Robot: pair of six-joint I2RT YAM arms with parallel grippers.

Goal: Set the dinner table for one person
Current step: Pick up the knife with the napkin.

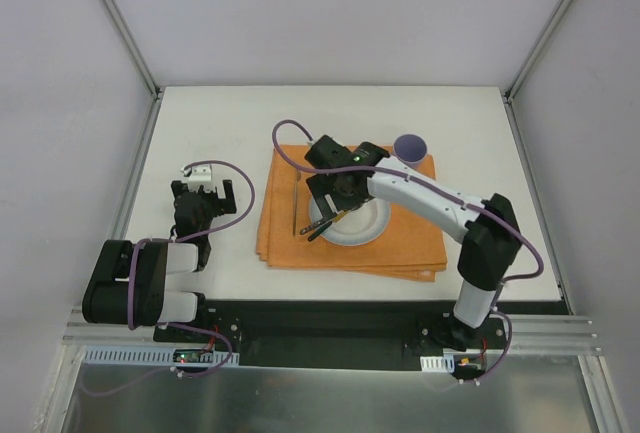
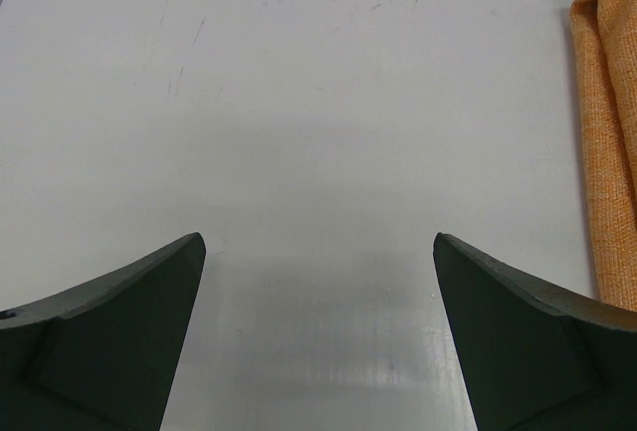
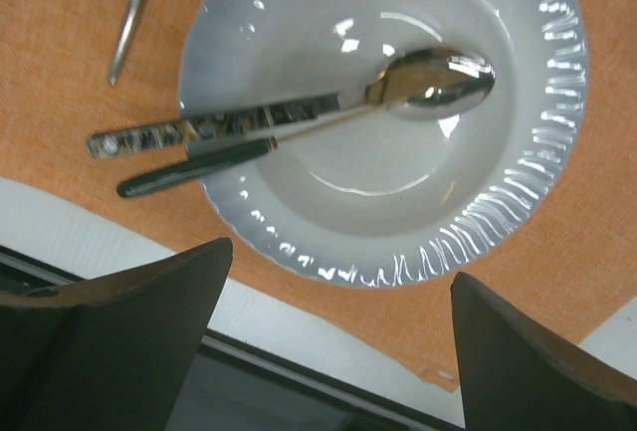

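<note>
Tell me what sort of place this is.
Probably a robotics lab test cell: plain white walls enclose the dinner table, robot arms are bolted to its near edge, and one plate sits on a placemat.

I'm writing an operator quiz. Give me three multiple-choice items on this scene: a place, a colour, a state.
1. Where does the spoon rest its bowl? A in the plate; B in a cup; C on bare table.
2. The placemat's colour? A blue; B orange; C green.
3. The left gripper is: A shut on a fork; B open and empty; C shut on a cup.
Answers: 1 A, it rests inside the plate; 2 B, the cloth is orange; 3 B, its fingers stand apart over the dinner table.
</note>
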